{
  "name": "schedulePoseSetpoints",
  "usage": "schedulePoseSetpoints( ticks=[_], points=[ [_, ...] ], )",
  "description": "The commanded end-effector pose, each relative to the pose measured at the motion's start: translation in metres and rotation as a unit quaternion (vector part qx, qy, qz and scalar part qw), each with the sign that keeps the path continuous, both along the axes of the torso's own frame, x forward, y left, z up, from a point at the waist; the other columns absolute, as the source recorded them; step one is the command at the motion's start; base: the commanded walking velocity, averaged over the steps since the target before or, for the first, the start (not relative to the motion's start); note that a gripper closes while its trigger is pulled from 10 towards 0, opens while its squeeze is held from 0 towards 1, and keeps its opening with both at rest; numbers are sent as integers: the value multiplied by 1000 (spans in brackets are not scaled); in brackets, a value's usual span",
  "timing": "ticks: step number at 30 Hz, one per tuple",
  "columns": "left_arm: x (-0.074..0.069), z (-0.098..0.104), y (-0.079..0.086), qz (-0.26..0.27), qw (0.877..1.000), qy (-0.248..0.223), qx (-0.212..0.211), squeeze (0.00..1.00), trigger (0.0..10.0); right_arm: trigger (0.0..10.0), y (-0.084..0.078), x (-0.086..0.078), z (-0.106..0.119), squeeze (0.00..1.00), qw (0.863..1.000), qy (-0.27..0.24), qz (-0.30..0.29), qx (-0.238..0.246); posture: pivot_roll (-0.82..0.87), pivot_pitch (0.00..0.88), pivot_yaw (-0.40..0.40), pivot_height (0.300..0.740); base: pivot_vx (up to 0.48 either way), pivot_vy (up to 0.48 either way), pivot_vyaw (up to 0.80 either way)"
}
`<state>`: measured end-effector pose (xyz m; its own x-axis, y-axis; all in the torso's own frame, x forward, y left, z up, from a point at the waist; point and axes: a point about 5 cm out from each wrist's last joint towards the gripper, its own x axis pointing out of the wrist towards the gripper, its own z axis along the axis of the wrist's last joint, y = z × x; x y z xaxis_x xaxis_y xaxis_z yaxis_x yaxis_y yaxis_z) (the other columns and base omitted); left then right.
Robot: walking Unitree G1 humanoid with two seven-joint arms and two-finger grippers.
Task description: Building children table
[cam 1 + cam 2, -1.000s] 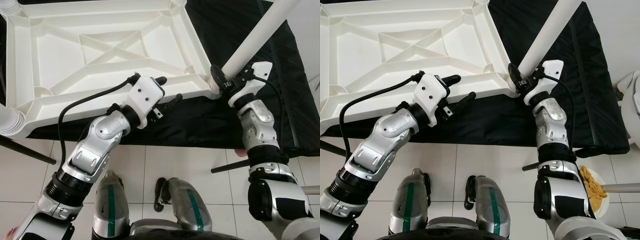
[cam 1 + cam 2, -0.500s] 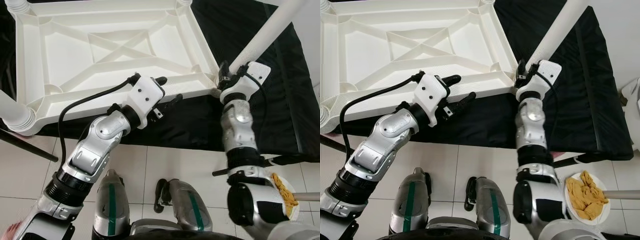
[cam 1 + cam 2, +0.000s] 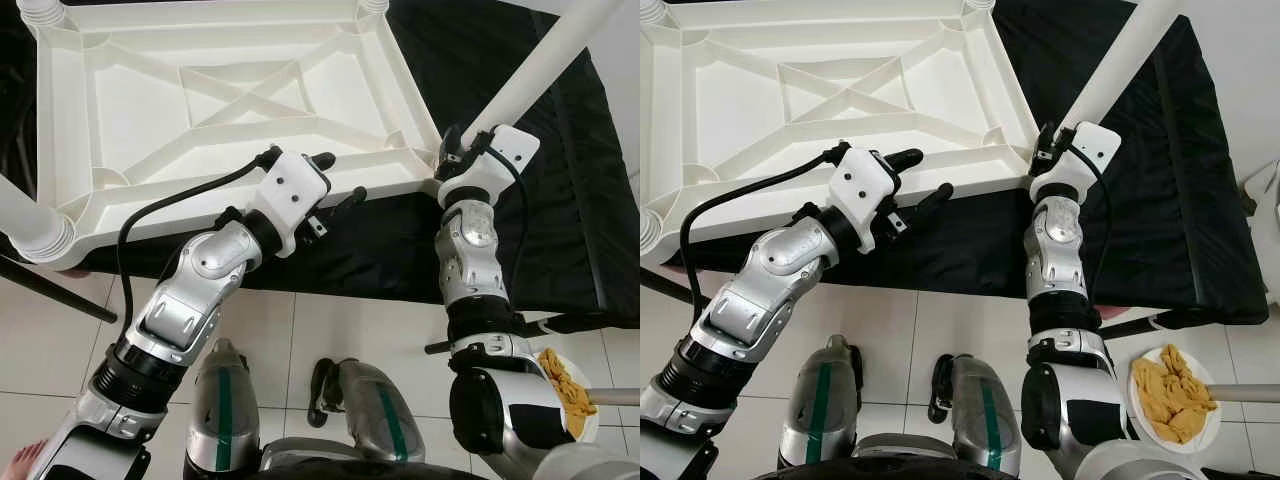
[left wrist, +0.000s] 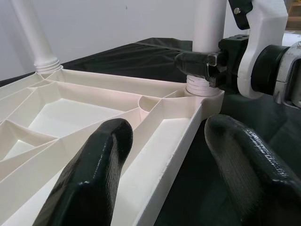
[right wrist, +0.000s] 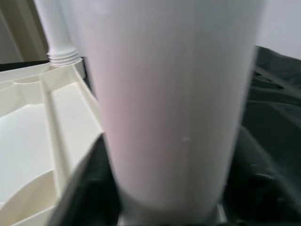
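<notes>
My right claw (image 3: 452,160) pinches the white leg (image 3: 520,75), now twisted a little in the upturned table (image 3: 235,110) corner socket; my left claw (image 3: 335,185) stays spread astride the rim.

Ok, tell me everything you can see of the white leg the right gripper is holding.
The white leg is a smooth, round tube that looks like plastic. It rises at a slant from the near right corner socket of the upturned table top, where a ribbed collar shows at its base in the left wrist view. The right gripper is shut on the white leg just above that collar, its fingers on either side.
</notes>
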<state>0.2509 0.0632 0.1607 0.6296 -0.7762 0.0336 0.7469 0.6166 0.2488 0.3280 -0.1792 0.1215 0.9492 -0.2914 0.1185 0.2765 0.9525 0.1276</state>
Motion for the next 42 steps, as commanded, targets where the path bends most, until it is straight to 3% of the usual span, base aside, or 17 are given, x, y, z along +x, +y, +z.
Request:
schedulePoseSetpoints(
  ticks=[1, 12, 13, 14, 16, 17, 18, 21, 24, 28, 30, 36, 42],
  points=[
    [-4, -3, -6, -43, 999, 4, 12, 0, 10000, 10000, -15, -6, -9, 1000, 999, 24, -30, -8, 117, 0, -120, 740, 0, 0, 0],
    [-4, -3, -4, -39, 999, 4, 12, 0, 10000, 10000, -22, -6, -8, 1000, 1000, 13, 1, -4, 121, 1, -120, 740, 0, 0, 0],
    [-5, -3, -4, -39, 999, 5, 12, 0, 10000, 10000, -21, -5, -8, 992, 1000, 9, 28, 2, 122, 2, -120, 740, 0, 0, 0],
    [-5, -3, -4, -38, 999, 5, 12, 0, 10000, 10000, -19, -3, -6, 0, 998, 5, 64, 7, 121, 3, -119, 740, 0, 0, 0],
    [-5, -3, -4, -38, 999, 5, 12, 0, 10000, 10000, -19, -3, -6, 0, 998, 5, 64, 7, 121, 3, -119, 740, 0, 0, 0],
    [-5, -3, -3, -38, 999, 5, 12, 0, 10000, 10000, -17, -2, -4, 0, 994, -3, 107, 4, 121, 5, -116, 740, 0, 0, 0],
    [-5, -3, -3, -38, 999, 5, 12, 0, 10000, 10000, -17, -2, -4, 0, 994, -3, 107, 4, 121, 5, -116, 740, 0, 0, 0],
    [-4, -2, -3, -38, 999, 4, 12, 0, 10000, 10000, -12, 0, 4, 0, 967, -11, 254, -20, 119, 11, -112, 740, 0, 0, 0],
    [-4, -1, -3, -38, 999, 4, 11, 0, 10000, 10000, -13, 0, 6, 0, 958, -10, 285, -27, 120, 13, -108, 740, 0, 0, 0],
    [-3, 0, -3, -37, 999, 2, 12, 0, 10000, 10000, -22, 4, 17, 0, 923, -10, 383, -42, 123, 18, -104, 740, 0, 0, 0],
    [-3, 0, -3, -37, 999, 2, 12, 0, 10000, 10000, -22, 4, 17, 0, 923, -10, 383, -42, 123, 18, -104, 740, 0, 0, 0],
    [-2, 3, 0, -32, 999, 0, 13, 0, 10000, 10000, -31, 10, 22, 0, 895, 10, 440, -78, 130, 32, -95, 740, 0, 0, 0],
    [-1, 4, 1, -30, 999, -1, 12, 0, 10000, 10000, -38, 13, 19, 0, 887, 30, 453, -85, 133, 38, -95, 740, 0, 0, 0]
  ],
)
